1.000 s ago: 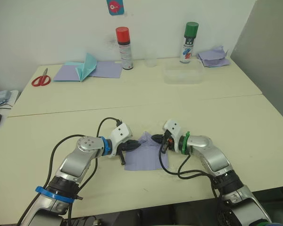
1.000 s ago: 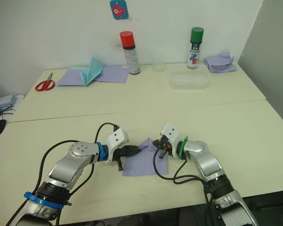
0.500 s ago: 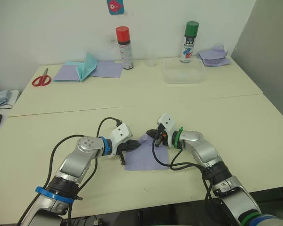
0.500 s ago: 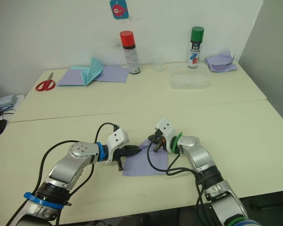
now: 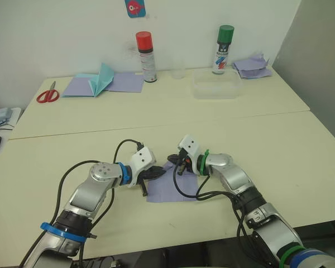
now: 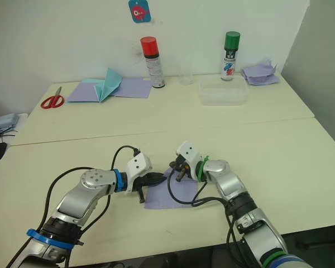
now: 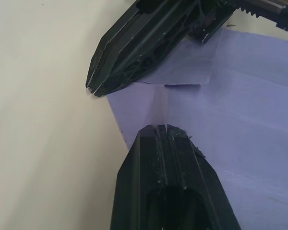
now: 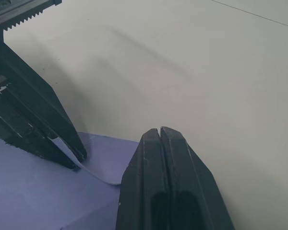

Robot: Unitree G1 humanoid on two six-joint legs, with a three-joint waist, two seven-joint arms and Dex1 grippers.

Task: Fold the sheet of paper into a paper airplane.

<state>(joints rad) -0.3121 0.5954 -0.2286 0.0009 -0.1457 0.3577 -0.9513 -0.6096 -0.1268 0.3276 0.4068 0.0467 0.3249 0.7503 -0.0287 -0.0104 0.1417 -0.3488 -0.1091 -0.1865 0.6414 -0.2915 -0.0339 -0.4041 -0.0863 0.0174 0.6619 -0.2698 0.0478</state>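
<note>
Both grippers meet at the sheet's far-left corner, working a fold.

The left gripper (image 5: 160, 173), fingers clenched, nips the left edge of the sheet of paper (image 5: 170, 188), seemingly to anchor it. At its two o'clock the right gripper (image 5: 171, 158), fingers closed flat, lies on the raised corner flap, probably pressing the crease. The sheet lies on the near table (image 5: 301, 162); at twelve o'clock stand two spray cans (image 5: 145, 49).

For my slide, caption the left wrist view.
Left gripper, shut, and right gripper meet at the lavender sheet of paper.
</note>
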